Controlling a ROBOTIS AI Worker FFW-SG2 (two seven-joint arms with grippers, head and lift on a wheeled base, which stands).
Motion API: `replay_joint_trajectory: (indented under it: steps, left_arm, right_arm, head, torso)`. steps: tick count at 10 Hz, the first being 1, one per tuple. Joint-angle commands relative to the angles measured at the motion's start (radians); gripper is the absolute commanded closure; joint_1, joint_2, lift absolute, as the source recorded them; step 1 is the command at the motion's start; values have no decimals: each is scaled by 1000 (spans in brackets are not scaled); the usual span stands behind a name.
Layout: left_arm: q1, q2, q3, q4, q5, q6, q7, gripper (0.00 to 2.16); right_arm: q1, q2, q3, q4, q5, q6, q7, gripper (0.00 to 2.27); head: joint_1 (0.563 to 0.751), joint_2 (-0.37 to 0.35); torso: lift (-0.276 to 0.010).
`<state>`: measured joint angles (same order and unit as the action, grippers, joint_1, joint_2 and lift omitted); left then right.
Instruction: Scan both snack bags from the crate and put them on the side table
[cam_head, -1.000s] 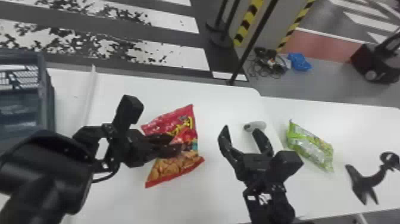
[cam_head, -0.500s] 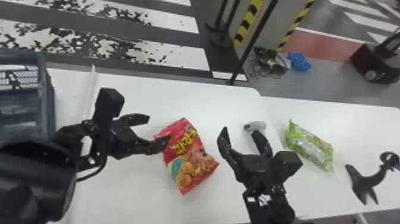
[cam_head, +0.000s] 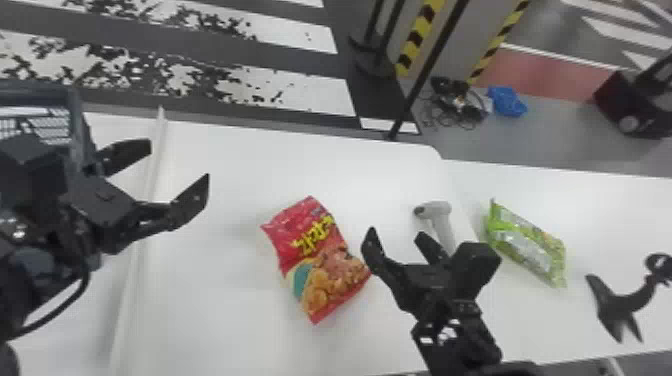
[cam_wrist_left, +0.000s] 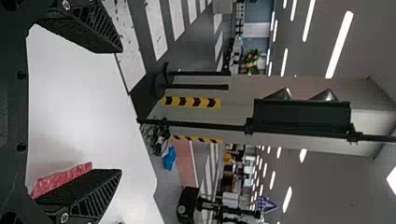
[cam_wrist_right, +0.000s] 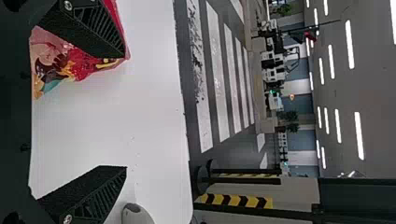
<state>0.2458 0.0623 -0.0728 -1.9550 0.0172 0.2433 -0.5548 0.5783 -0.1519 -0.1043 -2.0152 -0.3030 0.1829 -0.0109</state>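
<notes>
Right claw (cam_head: 397, 237) spread near red bag (cam_head: 320, 257); head view: green bag (cam_head: 529, 246)

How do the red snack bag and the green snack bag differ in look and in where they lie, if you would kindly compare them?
The red snack bag shows yellow lettering and a picture of orange-brown snacks, while the green snack bag is green with pale silvery patches. The red bag lies left of the scanner, the green bag right of it. Both lie flat on white surfaces, outside either gripper.
</notes>
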Motion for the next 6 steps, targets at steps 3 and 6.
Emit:
replay_joint_trajectory:
  steps: [3, 6]
  left_arm:
    - [125, 25, 120, -74, 64, -103, 115, 87]
    - [174, 25, 194, -94, 101, -118, 138, 87]
  right_arm:
    - [-43, 5, -115, -33, -192, 280, 85, 83]
    - [-117, 17, -255, -22, -387, 706, 164, 90]
  head:
    - [695, -206]
    - [695, -146]
  torso:
    - [-87]
    - [-87]
